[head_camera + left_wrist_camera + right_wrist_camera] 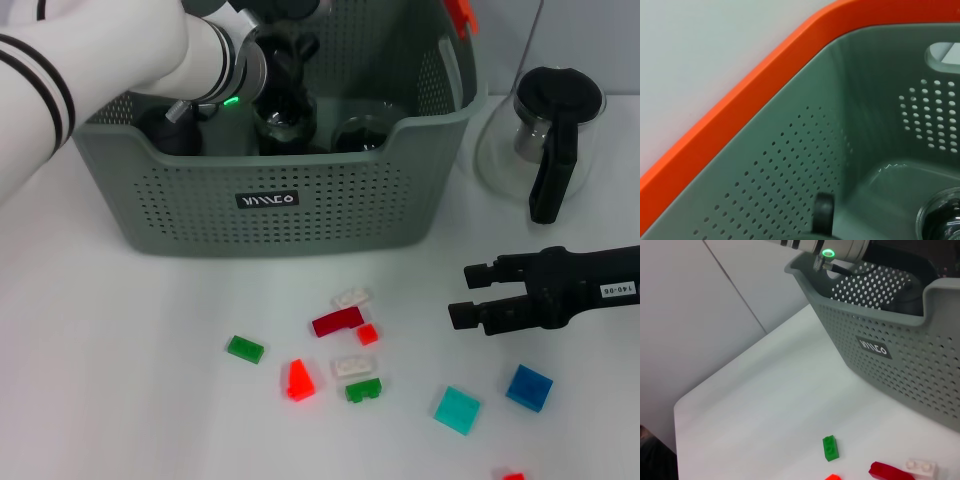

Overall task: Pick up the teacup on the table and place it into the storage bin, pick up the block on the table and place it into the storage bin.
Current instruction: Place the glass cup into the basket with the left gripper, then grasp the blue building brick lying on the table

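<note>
storage bin: sitting upper centre of the head view; black label lettering not cleanly readable
left gripper: reaching down inside the bin over a glass teacup; jaws' state, cannot tell
right gripper: hovering at right over the counter; jaws spread apart, holding nothing; tag reading "140-06"
blocks: lying scattered below the bin, green block leftmost
left wrist view: showing the bin's orange rim

Left arm filling storage bin mouth, glass pot beside it
</note>
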{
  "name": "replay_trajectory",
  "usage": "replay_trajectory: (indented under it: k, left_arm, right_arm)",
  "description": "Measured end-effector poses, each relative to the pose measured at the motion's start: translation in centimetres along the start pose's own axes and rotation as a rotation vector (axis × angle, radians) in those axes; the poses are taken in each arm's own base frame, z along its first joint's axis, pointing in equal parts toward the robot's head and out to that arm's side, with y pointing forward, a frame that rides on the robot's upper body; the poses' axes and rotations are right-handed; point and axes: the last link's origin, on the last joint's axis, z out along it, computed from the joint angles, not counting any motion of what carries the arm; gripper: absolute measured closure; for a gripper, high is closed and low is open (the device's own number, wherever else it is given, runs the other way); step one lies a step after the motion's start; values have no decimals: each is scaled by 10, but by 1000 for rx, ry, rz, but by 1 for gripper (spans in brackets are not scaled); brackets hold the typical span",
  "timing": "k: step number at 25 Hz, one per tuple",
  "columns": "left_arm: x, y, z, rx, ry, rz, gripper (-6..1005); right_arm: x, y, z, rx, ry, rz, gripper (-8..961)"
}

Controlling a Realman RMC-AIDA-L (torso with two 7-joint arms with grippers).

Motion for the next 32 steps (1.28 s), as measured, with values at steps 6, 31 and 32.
replay_trajectory:
  k: [6,31,32]
  left_arm:
    - [-3,0,0,4,-1,-3,897]
    - [52,-48,-144,-208,260,-233,122]
    - [52,-45,-154,-270,301,-243,121]
  right_arm:
    - [1,0,0,0,1,3,62]
    - [-1,-3,-15,7,19,-24,63]
    - [-2,-2,-17,1,24,-36,63]
